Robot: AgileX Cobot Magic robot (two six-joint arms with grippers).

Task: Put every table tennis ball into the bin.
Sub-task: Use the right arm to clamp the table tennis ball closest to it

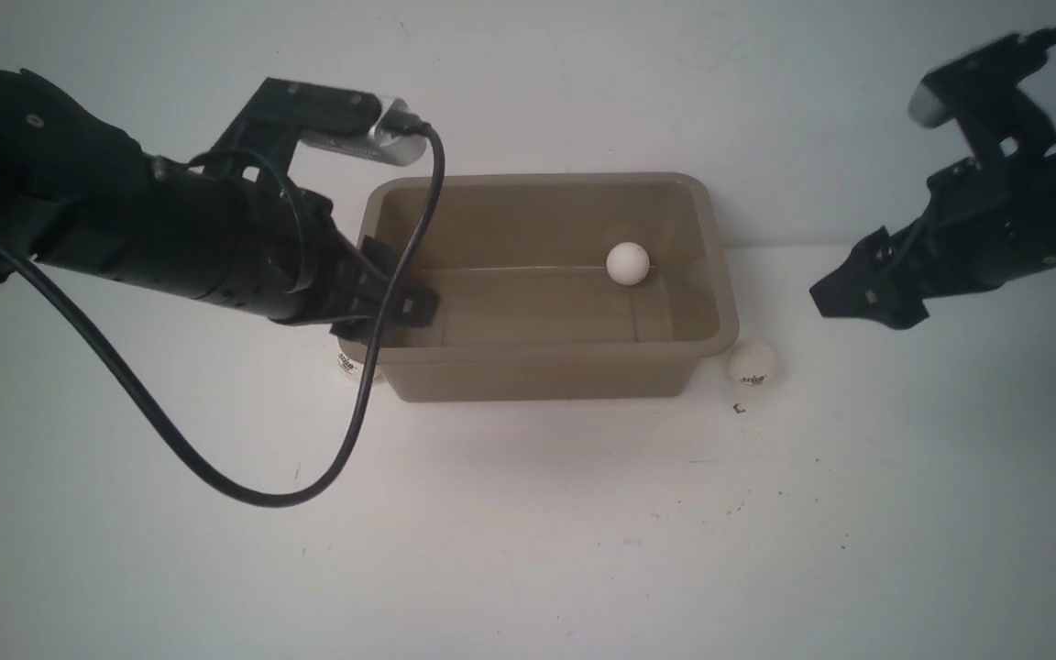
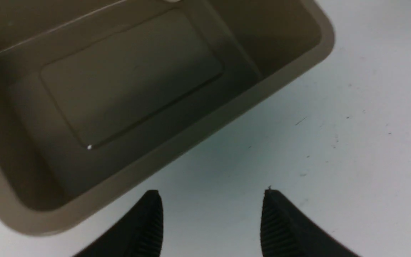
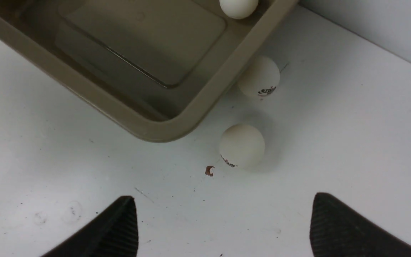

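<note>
**A:** Taupe bin point(image 1: 542, 371) sits centre frame, open side up, long axis running left to right. One glossy white ball point(image 1: 627, 263) lies inside, toward the right end.

**B:** And the left gripper point(image 2: 212, 200)?

**A:** Jaws parted, nothing between them, at the bin's left end. Right gripper point(image 3: 223, 214) is spread wide and empty, near a logo-printed ball point(image 1: 752, 364) just beside the bin's lower-right corner.
</note>
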